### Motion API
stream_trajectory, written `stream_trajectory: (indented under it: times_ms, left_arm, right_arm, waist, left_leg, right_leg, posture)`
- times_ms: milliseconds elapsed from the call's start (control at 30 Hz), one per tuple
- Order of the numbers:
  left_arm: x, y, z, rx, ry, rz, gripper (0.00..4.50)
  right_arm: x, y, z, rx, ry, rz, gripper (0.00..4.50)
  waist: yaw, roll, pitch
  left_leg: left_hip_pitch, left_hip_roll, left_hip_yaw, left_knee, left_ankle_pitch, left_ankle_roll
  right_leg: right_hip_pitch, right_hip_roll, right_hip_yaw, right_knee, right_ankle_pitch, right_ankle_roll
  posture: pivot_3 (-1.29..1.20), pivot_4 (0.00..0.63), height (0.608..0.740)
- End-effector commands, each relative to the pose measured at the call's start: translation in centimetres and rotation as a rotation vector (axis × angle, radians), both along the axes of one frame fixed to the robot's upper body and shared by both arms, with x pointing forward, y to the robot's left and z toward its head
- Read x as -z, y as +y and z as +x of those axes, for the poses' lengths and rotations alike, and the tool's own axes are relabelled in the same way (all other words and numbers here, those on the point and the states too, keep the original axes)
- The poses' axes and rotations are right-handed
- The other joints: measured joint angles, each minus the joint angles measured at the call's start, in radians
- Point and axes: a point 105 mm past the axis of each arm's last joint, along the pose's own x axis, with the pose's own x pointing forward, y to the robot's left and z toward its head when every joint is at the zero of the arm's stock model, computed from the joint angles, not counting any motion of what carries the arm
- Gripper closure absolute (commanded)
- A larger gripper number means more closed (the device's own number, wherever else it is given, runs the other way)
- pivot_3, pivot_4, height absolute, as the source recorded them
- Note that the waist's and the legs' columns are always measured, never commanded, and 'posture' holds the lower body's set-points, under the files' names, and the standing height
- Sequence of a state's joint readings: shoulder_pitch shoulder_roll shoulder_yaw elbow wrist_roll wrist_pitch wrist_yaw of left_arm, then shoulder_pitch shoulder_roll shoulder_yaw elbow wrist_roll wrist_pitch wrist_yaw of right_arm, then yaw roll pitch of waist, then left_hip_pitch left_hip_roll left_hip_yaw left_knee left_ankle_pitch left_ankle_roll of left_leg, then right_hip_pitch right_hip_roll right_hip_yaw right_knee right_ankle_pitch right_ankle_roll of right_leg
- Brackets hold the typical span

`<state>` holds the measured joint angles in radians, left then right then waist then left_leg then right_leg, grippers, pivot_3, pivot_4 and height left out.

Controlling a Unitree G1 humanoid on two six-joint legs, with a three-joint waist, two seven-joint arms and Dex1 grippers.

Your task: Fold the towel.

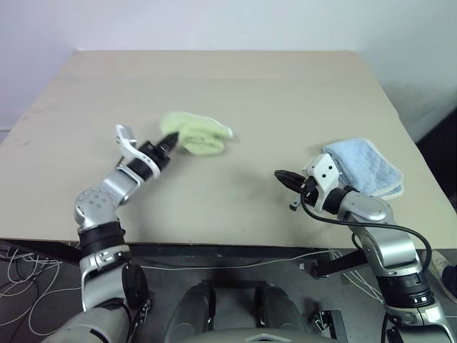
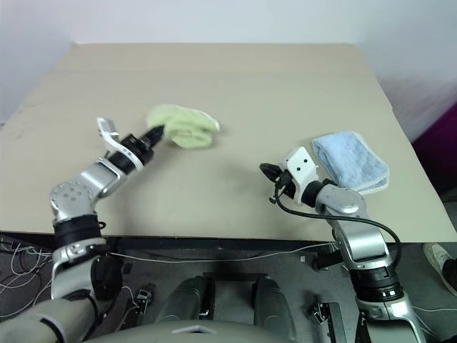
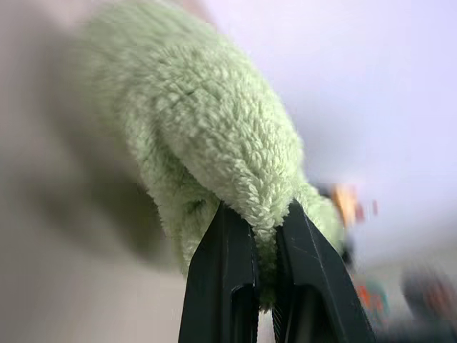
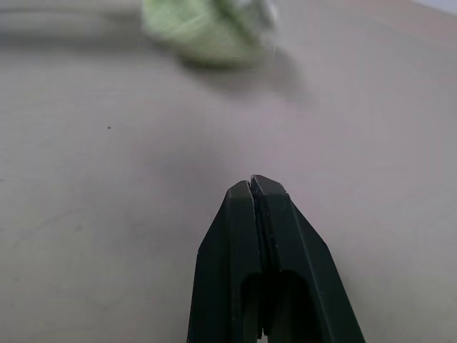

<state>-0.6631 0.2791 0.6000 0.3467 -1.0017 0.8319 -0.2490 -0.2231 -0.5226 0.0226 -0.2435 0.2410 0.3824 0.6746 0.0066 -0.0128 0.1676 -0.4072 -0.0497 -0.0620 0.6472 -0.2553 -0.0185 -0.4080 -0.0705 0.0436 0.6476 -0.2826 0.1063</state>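
The light-green terry towel (image 1: 198,133) hangs bunched from my left gripper above the table, left of centre. My left gripper (image 1: 170,140) is shut on the towel's left end; in the left wrist view a fold of green pile (image 3: 214,136) is pinched between the two black fingers (image 3: 221,286). My right gripper (image 1: 280,175) hovers over bare table to the right, shut with nothing in it, pointing toward the towel (image 4: 207,28); its closed fingertips (image 4: 251,189) show in the right wrist view.
A smaller light-blue towel (image 1: 363,166) lies folded on the beige table (image 1: 235,86) just behind my right wrist, near the right edge. Cables hang below the table's front edge (image 1: 214,246).
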Motion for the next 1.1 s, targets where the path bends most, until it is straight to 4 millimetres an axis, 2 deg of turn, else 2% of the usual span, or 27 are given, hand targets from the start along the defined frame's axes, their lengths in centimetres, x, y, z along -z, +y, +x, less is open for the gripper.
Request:
stream_trajectory:
  times_ms: [33, 67, 133, 233, 300, 467, 667, 800, 933, 1100]
  left_arm:
    - [-2.3, 6.1, 0.5, -0.245, -0.093, -0.035, 4.49]
    - [-2.4, 8.3, 0.4, -0.328, -0.101, -0.061, 4.49]
    - [-1.8, 11.4, 0.0, -0.444, -0.092, -0.062, 4.49]
    - [0.0, 14.4, -1.1, -0.552, -0.055, -0.066, 4.49]
    - [1.6, 15.6, -1.9, -0.592, -0.021, -0.080, 4.49]
    - [4.7, 15.7, -4.1, -0.598, 0.035, -0.059, 4.49]
    - [5.2, 14.5, -6.0, -0.574, 0.019, -0.078, 4.49]
    - [4.9, 13.5, -6.7, -0.537, -0.002, -0.105, 3.31]
    - [4.8, 13.2, -7.2, -0.525, -0.005, -0.129, 1.94]
    - [5.8, 12.0, -7.8, -0.482, 0.052, -0.153, 0.27]
  right_arm:
    - [-1.8, 0.3, 0.0, -0.014, -0.066, 0.011, 4.50]
    - [-1.8, 0.3, 0.0, -0.015, -0.067, 0.012, 4.50]
    - [-1.9, 0.4, 0.0, -0.018, -0.067, 0.013, 4.50]
    - [-1.8, 0.5, 0.0, -0.022, -0.065, 0.014, 4.50]
    - [-1.8, 0.5, -0.1, -0.025, -0.065, 0.013, 4.50]
    - [-1.8, 0.5, -0.1, -0.027, -0.066, 0.009, 4.50]
    - [-1.8, 0.6, 0.0, -0.037, -0.065, 0.005, 4.50]
    - [-1.8, 1.0, 0.2, -0.051, -0.065, 0.006, 4.50]
    - [-1.8, 1.1, 0.2, -0.059, -0.065, 0.007, 4.50]
    - [-1.8, 1.2, 0.4, -0.062, -0.066, 0.007, 4.50]
  waist:
    - [-0.001, 0.000, 0.000]
    - [-0.001, 0.000, 0.000]
    - [-0.004, 0.000, 0.000]
    - [-0.002, 0.000, 0.000]
    - [0.003, 0.000, 0.000]
    - [0.001, -0.001, 0.000]
    - [0.002, -0.001, 0.000]
    - [0.002, -0.001, 0.000]
    - [0.002, -0.001, 0.000]
    - [0.002, 0.000, 0.000]
  left_leg:
    - [0.000, 0.000, 0.000, 0.000, 0.000, 0.000]
    - [0.000, 0.000, 0.000, 0.000, 0.000, 0.000]
    - [0.000, 0.000, 0.000, 0.000, 0.000, 0.000]
    - [0.000, 0.000, 0.000, 0.000, 0.000, 0.000]
    - [0.000, 0.000, 0.000, 0.000, 0.000, 0.000]
    - [-0.001, -0.001, 0.000, 0.000, 0.000, 0.001]
    - [-0.001, -0.001, 0.000, 0.000, -0.001, 0.001]
    - [-0.001, -0.001, 0.000, 0.000, -0.001, 0.001]
    - [0.000, -0.001, 0.000, 0.000, -0.001, 0.001]
    - [0.000, -0.001, 0.000, 0.000, -0.001, 0.001]
  right_leg:
    - [0.000, 0.000, 0.000, 0.000, 0.000, 0.000]
    - [0.000, 0.000, 0.000, 0.000, 0.000, 0.000]
    - [-0.001, 0.000, 0.000, 0.000, 0.000, 0.000]
    - [-0.001, 0.000, 0.000, 0.000, 0.000, 0.000]
    - [-0.001, -0.001, 0.000, 0.000, 0.000, 0.000]
    - [-0.001, -0.003, 0.000, 0.000, 0.000, 0.000]
    - [0.000, -0.004, 0.000, 0.000, 0.000, 0.000]
    - [0.000, -0.004, 0.000, 0.000, 0.000, 0.000]
    - [0.000, -0.004, 0.000, 0.000, 0.000, 0.000]
    - [0.000, -0.004, 0.000, 0.000, 0.000, 0.000]
  posture:
    - [0.00, 0.150, 0.740]
    - [0.00, 0.150, 0.740]
    - [0.00, 0.150, 0.740]
    - [0.00, 0.150, 0.740]
    - [0.00, 0.150, 0.740]
    - [0.00, 0.150, 0.740]
    - [0.00, 0.150, 0.740]
    - [0.00, 0.150, 0.740]
    - [0.00, 0.150, 0.740]
    - [0.00, 0.150, 0.740]
